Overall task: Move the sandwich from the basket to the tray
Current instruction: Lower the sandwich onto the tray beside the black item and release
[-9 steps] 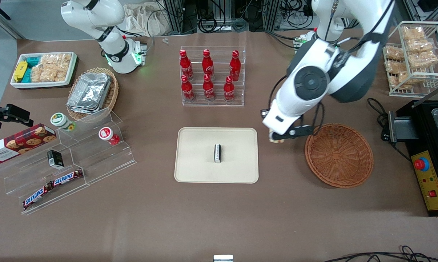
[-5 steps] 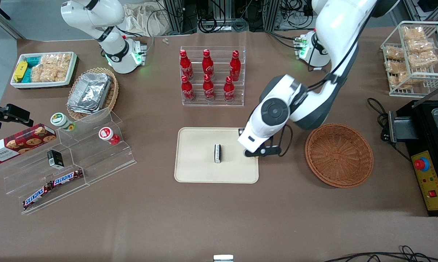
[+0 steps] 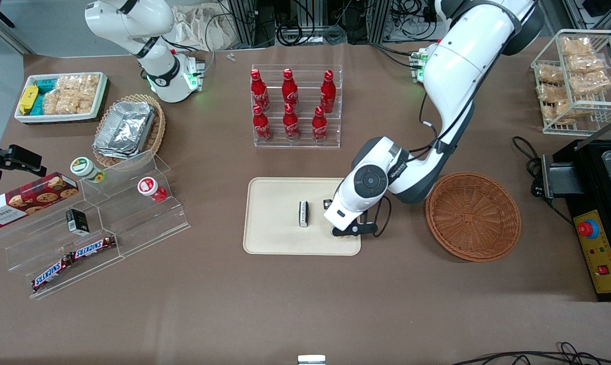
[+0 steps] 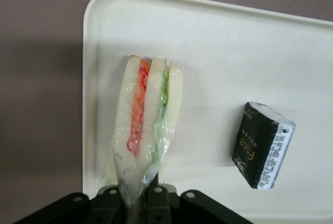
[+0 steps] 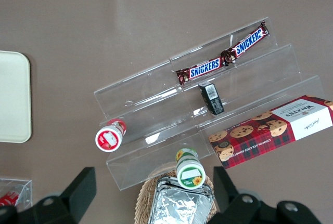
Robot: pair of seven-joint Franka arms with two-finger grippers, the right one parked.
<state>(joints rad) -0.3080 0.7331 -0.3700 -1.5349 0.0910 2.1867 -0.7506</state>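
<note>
My left gripper [image 3: 347, 230] [image 4: 137, 199] is shut on the sandwich [image 4: 148, 115], a pale wedge with orange and green filling in clear wrap, pinched by its narrow wrapped end. It hangs over the beige tray [image 3: 275, 203] [image 4: 218, 42] near the rim at the working arm's end; I cannot tell whether it touches the tray. In the front view the wrist hides the sandwich. A small black-and-white block [image 3: 303, 213] [image 4: 263, 146] lies at the tray's middle, apart from the sandwich. The reddish-brown basket [image 3: 472, 216] stands empty beside the tray, toward the working arm's end.
A clear rack of red bottles [image 3: 296, 106] stands farther from the front camera than the tray. A stepped acrylic shelf [image 3: 97, 218] with snacks lies toward the parked arm's end. A black machine [image 3: 599, 213] and a wire snack rack [image 3: 579, 76] stand beside the basket.
My gripper carried the sandwich from beside the basket's rim over to the tray, then came nearer to the front camera and lower over it.
</note>
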